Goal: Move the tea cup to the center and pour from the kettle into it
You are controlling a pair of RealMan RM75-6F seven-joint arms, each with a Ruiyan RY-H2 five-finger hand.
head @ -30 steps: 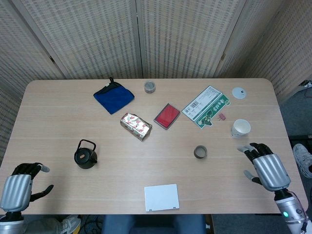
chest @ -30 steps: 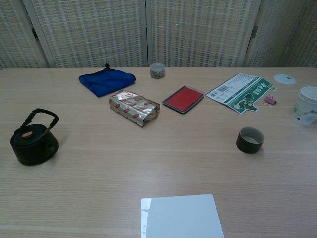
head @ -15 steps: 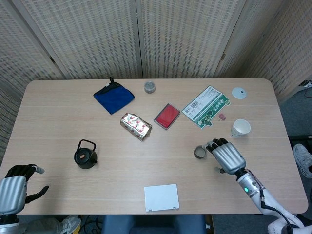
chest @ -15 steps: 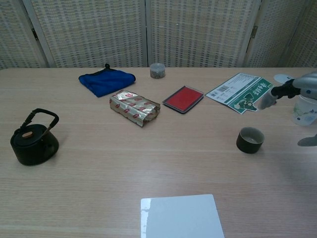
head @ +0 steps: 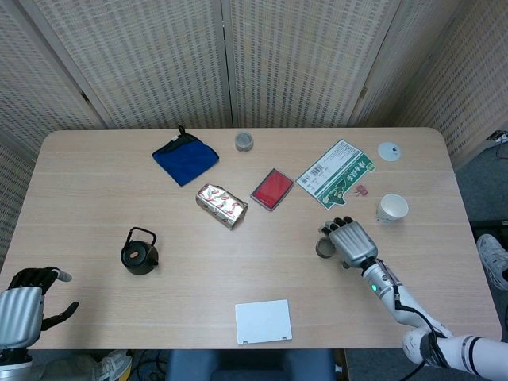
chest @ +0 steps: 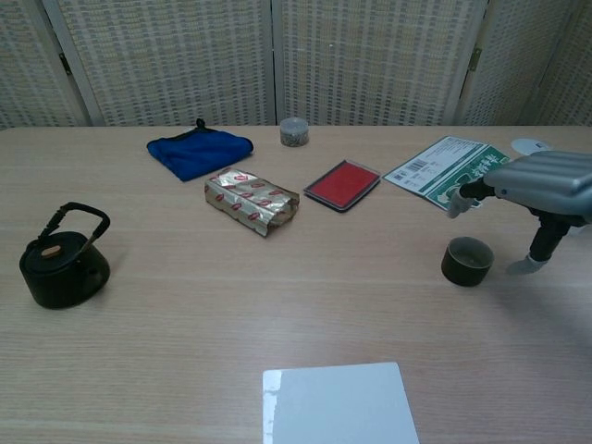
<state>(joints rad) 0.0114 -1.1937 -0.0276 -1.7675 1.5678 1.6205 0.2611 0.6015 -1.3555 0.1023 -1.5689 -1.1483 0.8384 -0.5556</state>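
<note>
Standing upright, tea cup [chest: 467, 261] mouth-up.

Head view looks steeply down on the whole table [head: 95, 167]; chest view crosses it low.

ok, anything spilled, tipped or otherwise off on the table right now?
Nothing stands out. The kettle stands upright with its lid on, and the dark tea cup is upright beside the right hand, which hovers over it without gripping. No spill shows on the table. The left hand sits open at the table's near edge.
</note>
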